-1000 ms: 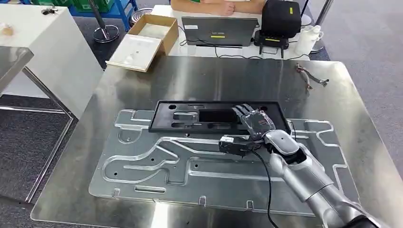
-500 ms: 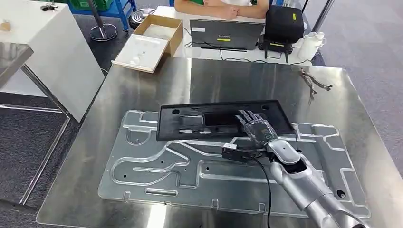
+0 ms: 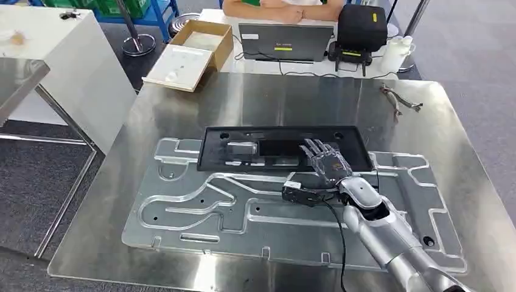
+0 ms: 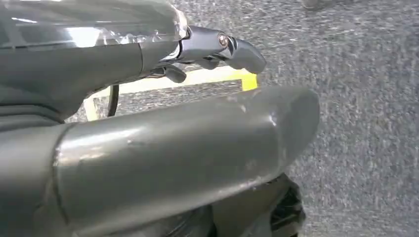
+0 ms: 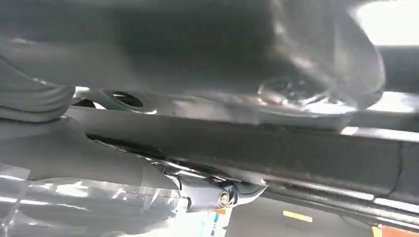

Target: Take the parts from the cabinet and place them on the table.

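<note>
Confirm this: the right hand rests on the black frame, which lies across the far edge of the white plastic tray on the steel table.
Not quite: the head view shows the black frame under the right hand lying on a silver metal panel, not a white plastic tray. The rest stands.

The head view is bright and evenly lit from overhead. The brushed stainless-steel worktop (image 3: pixel 420 131) carries soft pale glare streaks and dull reflections, and the flat black plastic panel (image 3: pixel 283 147) casts hardly any shadow. The picture is sharp at the centre, with slight bending at the edges. The left wrist view is well lit: the grey speckled carpet floor (image 4: pixel 365 98) is crisp, the near thumb soft. The right wrist view is dim, blurred and smeared, with blown-out white glare in one corner.
</note>
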